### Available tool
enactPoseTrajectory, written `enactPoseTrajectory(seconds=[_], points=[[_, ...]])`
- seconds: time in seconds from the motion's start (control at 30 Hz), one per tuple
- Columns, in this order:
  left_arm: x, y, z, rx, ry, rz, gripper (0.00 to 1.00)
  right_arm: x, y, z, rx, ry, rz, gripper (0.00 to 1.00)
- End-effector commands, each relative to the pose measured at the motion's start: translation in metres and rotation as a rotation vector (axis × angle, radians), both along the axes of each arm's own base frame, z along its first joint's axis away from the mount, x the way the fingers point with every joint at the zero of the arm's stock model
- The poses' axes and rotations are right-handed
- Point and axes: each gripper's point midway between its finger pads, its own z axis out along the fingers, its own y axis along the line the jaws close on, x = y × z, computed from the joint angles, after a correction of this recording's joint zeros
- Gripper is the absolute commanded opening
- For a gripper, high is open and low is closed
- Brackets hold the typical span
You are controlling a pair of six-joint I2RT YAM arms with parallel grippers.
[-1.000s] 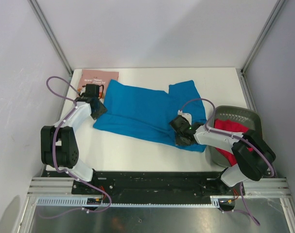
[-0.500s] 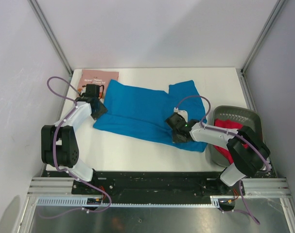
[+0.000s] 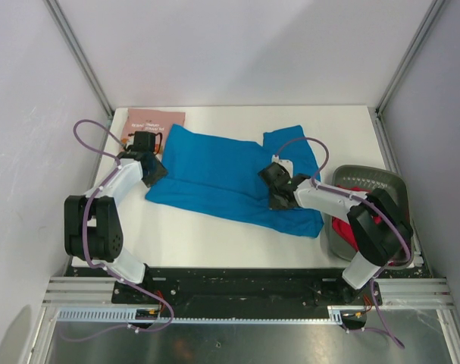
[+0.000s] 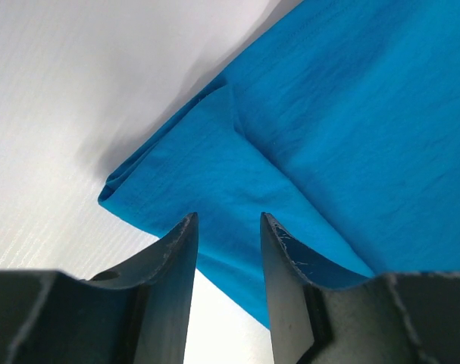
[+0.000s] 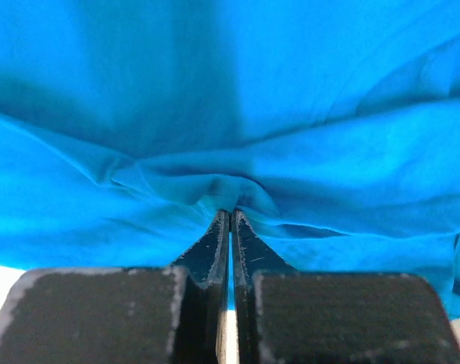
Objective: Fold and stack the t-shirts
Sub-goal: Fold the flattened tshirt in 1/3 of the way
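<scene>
- Two fingers of the left gripper [image 4: 228,220] stand apart, a corner of the blue shirt [image 4: 328,114] just past their tips.
- The right gripper [image 5: 230,214] has its fingers together, pinching bunched shirt at their tips.

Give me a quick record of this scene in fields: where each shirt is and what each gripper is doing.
blue t-shirt: spread out mid-table
pink t-shirt: folded, far left corner
red t-shirt: in the grey basket, right side
left gripper: open, over the blue t-shirt's left edge
right gripper: shut, pinching a pucker of blue cloth
</scene>
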Motion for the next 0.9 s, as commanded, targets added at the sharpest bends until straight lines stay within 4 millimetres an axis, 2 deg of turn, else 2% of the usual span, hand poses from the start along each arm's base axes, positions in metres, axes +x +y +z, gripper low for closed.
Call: enactPoseTrajectory(seconds=[0.0,0.27,0.37,0.53,0.67,0.77,0.87], points=[[0.006,0.002,0.006,0.009,-0.029,-0.007,0.43,0.033,0.008,0.015,-0.010,-0.065,0.005,0.01],[0.006,0.002,0.007,0.006,-0.030,-0.011,0.43,0.072,0.008,0.012,-0.089,-0.085,0.017,0.02],[0.006,0.001,0.006,0.006,-0.027,-0.013,0.43,0.083,0.003,0.010,-0.123,-0.093,0.017,0.11],[0.006,0.000,0.006,0.001,-0.027,-0.015,0.43,0.104,0.006,0.021,-0.132,-0.131,0.034,0.31],[0.005,0.000,0.007,0.000,-0.030,-0.017,0.43,0.121,0.004,0.032,-0.137,-0.157,0.031,0.36],[0.004,0.000,0.009,0.002,-0.037,-0.018,0.43,0.125,-0.002,0.045,-0.127,-0.159,0.003,0.36],[0.004,0.001,0.010,0.004,-0.040,-0.016,0.43,0.116,-0.009,0.057,-0.118,-0.149,-0.042,0.35]])
